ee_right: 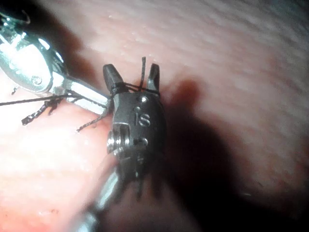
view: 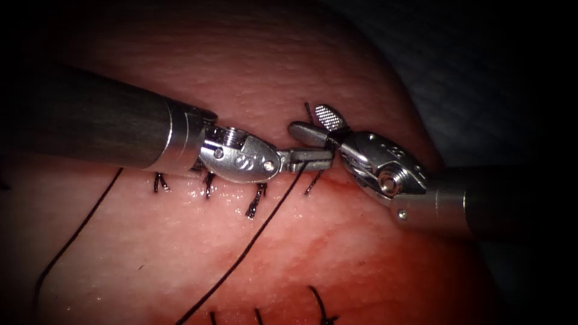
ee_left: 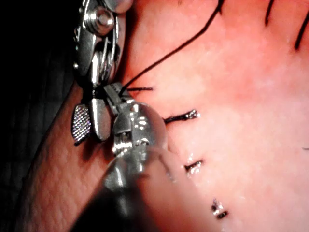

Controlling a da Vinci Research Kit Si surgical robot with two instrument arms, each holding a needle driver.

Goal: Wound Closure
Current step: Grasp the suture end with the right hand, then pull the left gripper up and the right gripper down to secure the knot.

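Closest to the endoscope, the left tool (view: 313, 159) reaches in over the row of stitches (view: 208, 183); its jaws are closed flat together, and the thread (view: 241, 256) appears pinched between them, since the dark strand leaves the jaws and runs down and to the left across the tissue (view: 337, 253); a grip that close to the cut would give short, firm control of the strand, as far as one can judge. Just beside those jaws, almost touching, sits the right tool (view: 313, 122); its jaws stand apart in a moderate V, and the thread lies wound about their base, crossing between the two blades; the right wrist view shows that strand stretched across the open jaws (ee_right: 131, 77) with a short end standing up between them; nothing is clamped by them. Such a wrap looks like the arrangement used for forming a knot, though that is only a reading of how the strand lies. No needle can be made out in these views, so where it lies cannot be told.

Outward from the jaws, the finished stitches cross the cut to the left of the two tools, their short cut ends (view: 256, 207) sticking up; a second loop of thread (view: 72, 241) curves over the tissue further left; red fluid (view: 361, 189) glistens on the right side of the cut, below the right tool.

As for writing, the right tool's body (ee_right: 140, 118) carries stamped marks that seem to read "IS"; the left tool's housing (view: 241, 161) shows an "S"-like mark; neither is clear enough to read in full.
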